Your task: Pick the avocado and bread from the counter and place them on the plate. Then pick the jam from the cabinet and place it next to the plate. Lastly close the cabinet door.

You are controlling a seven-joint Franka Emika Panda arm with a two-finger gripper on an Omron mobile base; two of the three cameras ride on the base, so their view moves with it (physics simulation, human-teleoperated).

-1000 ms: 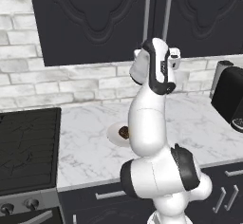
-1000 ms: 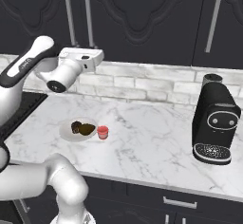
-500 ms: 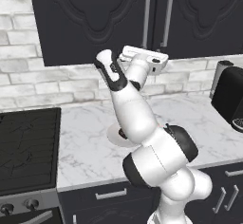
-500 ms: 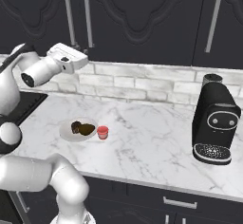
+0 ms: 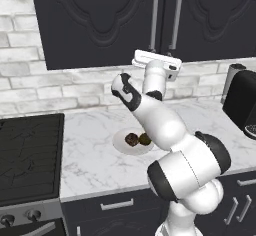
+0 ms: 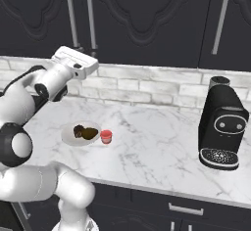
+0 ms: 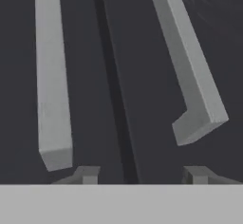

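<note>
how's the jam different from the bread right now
The jam is a red jar standing upright on the counter just beside the plate; the bread is a dark brown knobbly lump lying on the plate, next to the avocado. The jam has a smooth, even shape, the bread a rough one. Both are small, about the same size, and neither is held.

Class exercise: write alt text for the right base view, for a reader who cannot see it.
A white robot arm lifts its gripper to the closed dark cabinet, just below two silver handles. On the marble counter, a white plate holds the bread and avocado, with the red jam beside it and a black coffee machine at right.
</note>
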